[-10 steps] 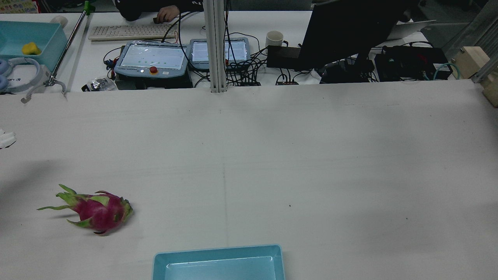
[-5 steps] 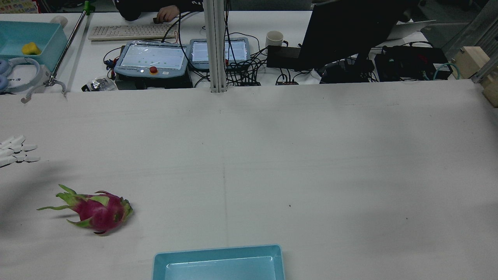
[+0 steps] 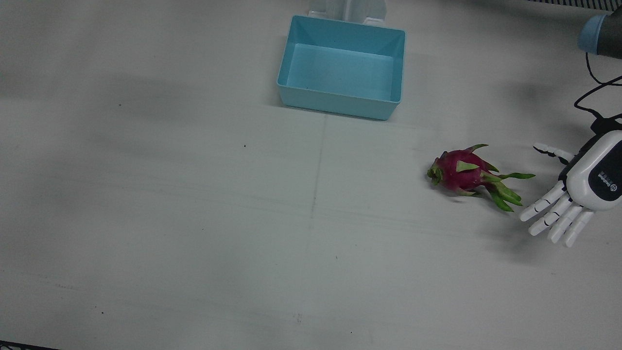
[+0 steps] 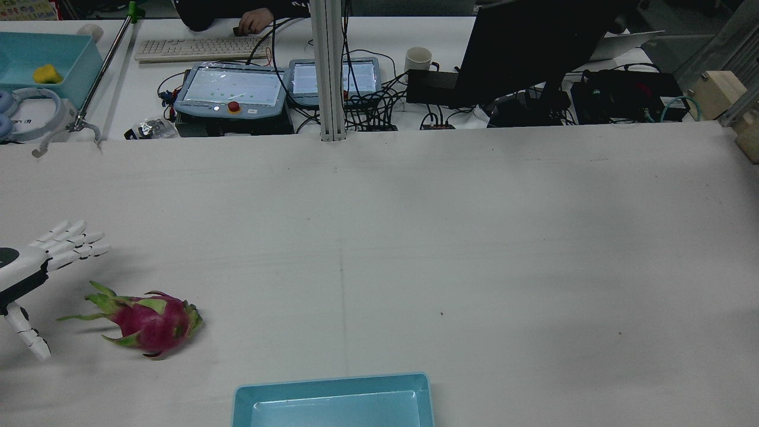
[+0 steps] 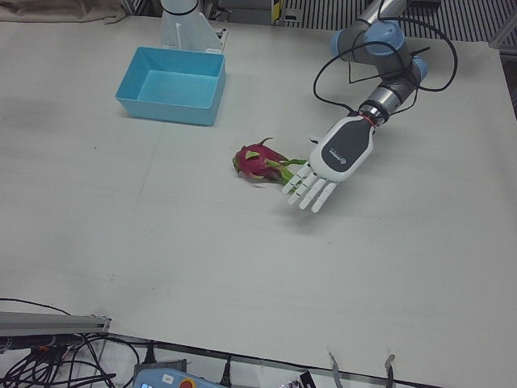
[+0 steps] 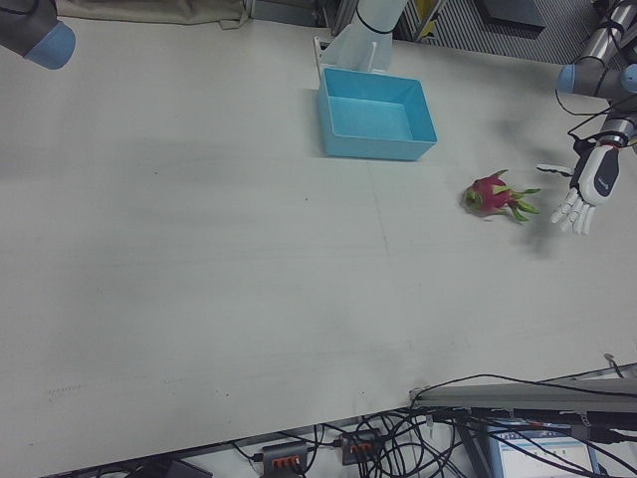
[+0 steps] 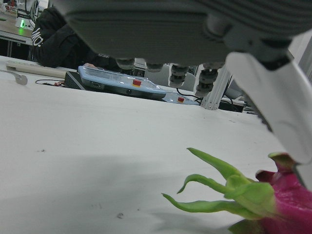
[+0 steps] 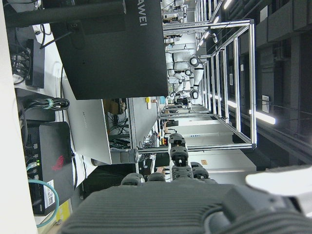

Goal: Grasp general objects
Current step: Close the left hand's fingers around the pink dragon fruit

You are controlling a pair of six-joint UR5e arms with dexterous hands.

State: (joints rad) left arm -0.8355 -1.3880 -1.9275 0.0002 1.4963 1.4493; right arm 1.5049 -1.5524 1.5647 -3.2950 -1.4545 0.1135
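While nothing held: left hand spread wide, empty, near leafy tips.
Dragon fruit: lying on table, short of blue bin.
Approach: probably best closing around red body, avoiding floppy leaves.

The light is soft and comes from above, so the white table looks bright with only faint gray shadows, while the left hand is a big blurry shape close to its own camera.
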